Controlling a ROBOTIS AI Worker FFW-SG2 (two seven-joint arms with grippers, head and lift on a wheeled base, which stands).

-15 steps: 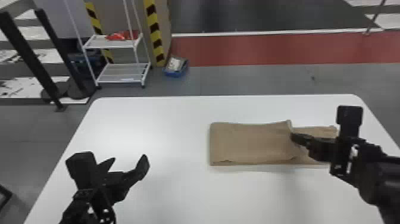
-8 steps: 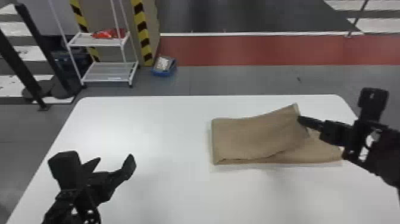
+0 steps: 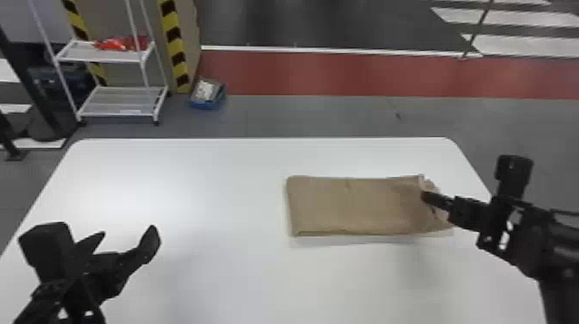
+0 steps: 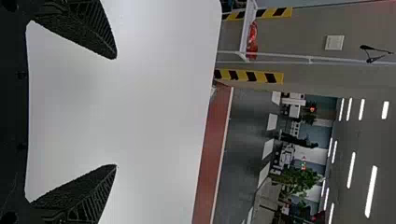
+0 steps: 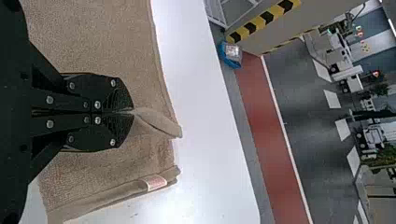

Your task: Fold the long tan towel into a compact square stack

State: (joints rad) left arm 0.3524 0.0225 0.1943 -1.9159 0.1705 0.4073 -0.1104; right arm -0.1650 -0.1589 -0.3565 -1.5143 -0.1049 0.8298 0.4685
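Rectangular tan cloth towel point(image 3: 353, 207) at 3 o'clock on white table point(image 3: 207, 172), top edge pinched in your black two-fingered right gripper point(image 3: 424, 197); ease it low toward 3, flush with the underlayer point(image 5: 88, 186). Black left gripper point(image 3: 128, 232), 9 o'clock: jaws spread.

Left arm point(image 3: 84, 286): matte black, built of angular brackets and bars, with small gaps in the frame
Left housing point(image 3: 46, 246): chunky black block with softened corners
Left jaws: black; tapered fingers point(image 4: 91, 30) with rough, grainy inner faces and slatted, ribbed sides
Right arm point(image 3: 538, 241): black, thick and rounded towards the bottom edge, small pale patches among its brackets
Right housing point(image 3: 513, 172): short, blunt, black
Right jaws: black; flat link bars point(image 5: 63, 100), broad finger plates, fine ridges towards the tips
Screws point(image 5: 50, 124): round, silvery heads, dotted over bars and plates
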